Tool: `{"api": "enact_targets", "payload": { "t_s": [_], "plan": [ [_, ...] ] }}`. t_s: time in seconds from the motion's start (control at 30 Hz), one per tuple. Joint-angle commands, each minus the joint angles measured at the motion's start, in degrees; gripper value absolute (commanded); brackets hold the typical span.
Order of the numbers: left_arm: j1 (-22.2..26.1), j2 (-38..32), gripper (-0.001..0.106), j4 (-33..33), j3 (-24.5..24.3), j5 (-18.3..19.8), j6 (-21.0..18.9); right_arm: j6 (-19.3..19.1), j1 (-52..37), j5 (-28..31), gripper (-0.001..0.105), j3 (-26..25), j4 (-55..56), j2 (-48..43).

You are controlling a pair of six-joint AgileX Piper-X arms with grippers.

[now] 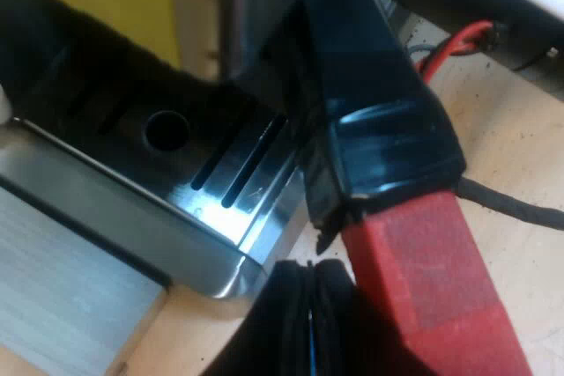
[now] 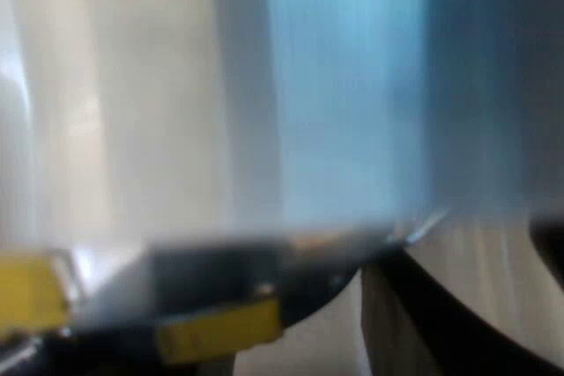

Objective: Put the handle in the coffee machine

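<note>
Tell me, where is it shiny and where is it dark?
Left wrist view: glare streaks the metal tray by its slots; the handle looks dark, its red end well lit. Right wrist view: pale bluish light washes a smooth surface.

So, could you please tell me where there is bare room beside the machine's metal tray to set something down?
The pale wooden tabletop is mostly bare past the black handle with the red end. A smaller wooden patch borders the shiny slotted metal tray's rounded corner. It is crowded where the handle meets the tray, by my left claw.
</note>
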Motion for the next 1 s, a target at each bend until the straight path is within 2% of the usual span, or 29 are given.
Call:
{"api": "enact_targets", "payload": {
  "t_s": [0.03, 0.1, 0.23, 0.33, 0.53, 0.7, 0.8, 0.87, 1.0],
  "plan": [
    [-0.29, -0.46, 0.001, -0.92, 0.29, 1.1, -1.8, 2.95, 0.42, -0.06, 0.038, -1.57, 2.14, -3.93],
    [-0.29, -0.46, 0.001, -1.1, 0.28, 1.1, -1.78, 5.82, 0.38, -1.69, 0.038, -1.57, 7.04, -4.75],
    [-1.02, -0.46, 0.001, -1.11, 0.28, 0.87, -2.28, 14.84, 0.38, -8.63, 0.038, -1.57, 21.38, -7.17],
    [-2.36, -0.46, 0.001, -1.11, 0.28, 0.01, -2.74, 20.56, 0.6, -8.48, 0.038, -1.47, 30.24, -9.15],
    [-4.22, -0.6, 0.0, -1.28, 2.02, -0.34, -3.24, 21.3, 0.6, -8.59, 0.038, -1.47, 40.39, -11.42],
    [-4.2, -3.0, 0.0, -2.96, 4.59, -0.34, -3.4, 21.7, 0.6, -13.27, 0.038, -1.47, 48.45, -13.98],
    [-4.2, -4.64, 0.0, -4.76, 5.68, -0.34, -4.91, 22.27, 0.6, -14.92, 0.038, -1.47, 52.34, -15.15],
    [-4.2, -4.65, 0.0, -5.51, 5.79, 0.68, -5.16, 25.34, 0.6, -16.3, 0.038, -1.36, 57.26, -16.13],
    [-4.2, -4.65, 0.0, -6.05, 5.79, 1.41, -6.89, 28.12, 0.65, -16.57, 0.038, -1.36, 64.62, -17.57]
  ]
}}
